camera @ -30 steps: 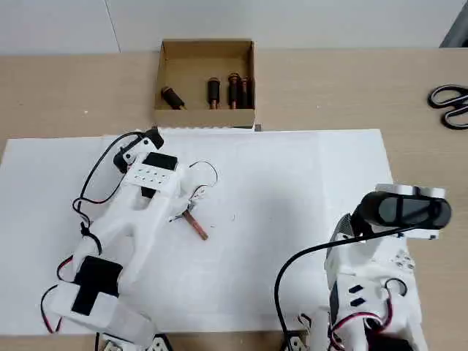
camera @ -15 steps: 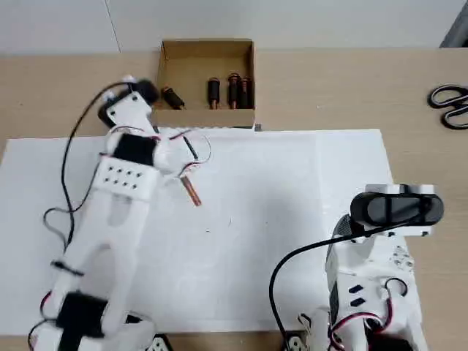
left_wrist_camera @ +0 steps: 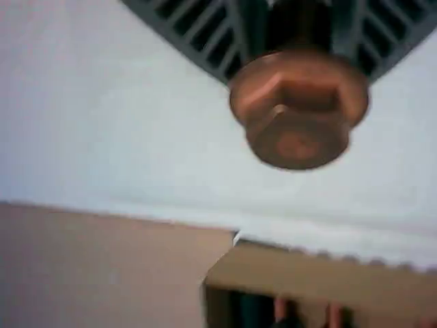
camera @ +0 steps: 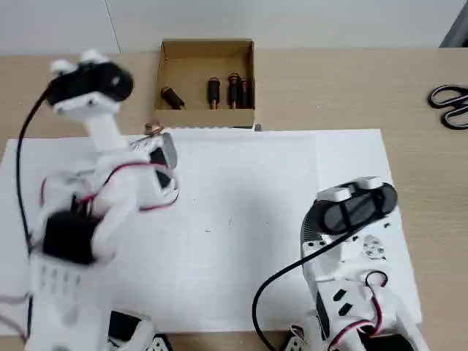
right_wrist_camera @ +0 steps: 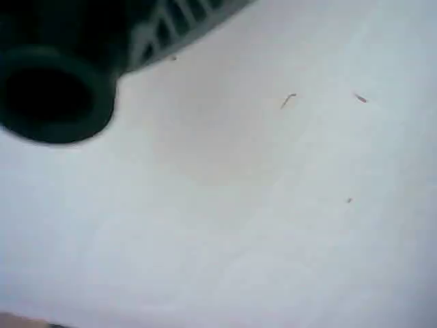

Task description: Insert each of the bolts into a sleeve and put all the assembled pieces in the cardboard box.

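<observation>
open-topped cardboard box (camera: pixel 207 44), assembled pieces (camera: pixel 213 89) crowding its near side, far half seemingly free, white sheet (camera: pixel 278 190) middle unobstructed

My left arm (camera: pixel 110 139) lifts and swings up from the middle of the white sheet (camera: pixel 278 190) toward the cardboard box (camera: pixel 207 117). The bolt (left_wrist_camera: pixel 298 109) rides along, pinched in my left jaws, and now hangs near the box's front corner. My right arm (camera: pixel 355 208) turns a little left.
</observation>
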### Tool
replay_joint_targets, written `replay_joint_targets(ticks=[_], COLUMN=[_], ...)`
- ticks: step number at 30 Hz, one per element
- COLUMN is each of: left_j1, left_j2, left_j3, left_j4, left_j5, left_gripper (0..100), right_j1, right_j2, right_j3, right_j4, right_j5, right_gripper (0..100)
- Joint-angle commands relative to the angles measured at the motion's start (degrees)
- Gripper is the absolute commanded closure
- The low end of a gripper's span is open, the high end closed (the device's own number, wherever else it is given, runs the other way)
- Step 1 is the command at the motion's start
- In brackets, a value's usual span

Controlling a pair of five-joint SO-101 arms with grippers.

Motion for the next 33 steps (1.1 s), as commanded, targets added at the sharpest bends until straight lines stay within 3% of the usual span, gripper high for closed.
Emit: replay_joint_targets(ticks=[1, 8, 12, 19, 24, 33], left_j1=[-0.18, 0.18, 0.18, 2.20, 5.71, 9.05], left_j2=[-11.25, -34.46, -46.33, -58.55, -57.85, -58.02], left_j3=[7.78, 31.78, 41.01, 48.48, 49.36, 54.29], left_j4=[-8.00, -25.32, -30.86, -31.30, -31.30, -31.38], left_j5=[-0.53, -0.26, -0.18, 0.00, 7.56, 8.35], left_gripper=[99, 99, 99, 99, 99, 99], right_j1=[-3.12, -11.74, -17.01, -25.89, -31.60, -33.27], right_j2=[-0.04, -0.04, -0.04, -0.04, -0.04, -0.04], right_j3=[0.35, 6.86, 11.08, 18.81, 24.62, 28.13], right_j4=[-2.86, -10.51, -15.69, -23.69, -29.14, -35.12], right_j5=[1.58, 1.58, 1.58, 1.58, 1.67, 1.76], right_gripper=[99.6, 99.6, 99.6, 99.6, 99.6, 99.6])
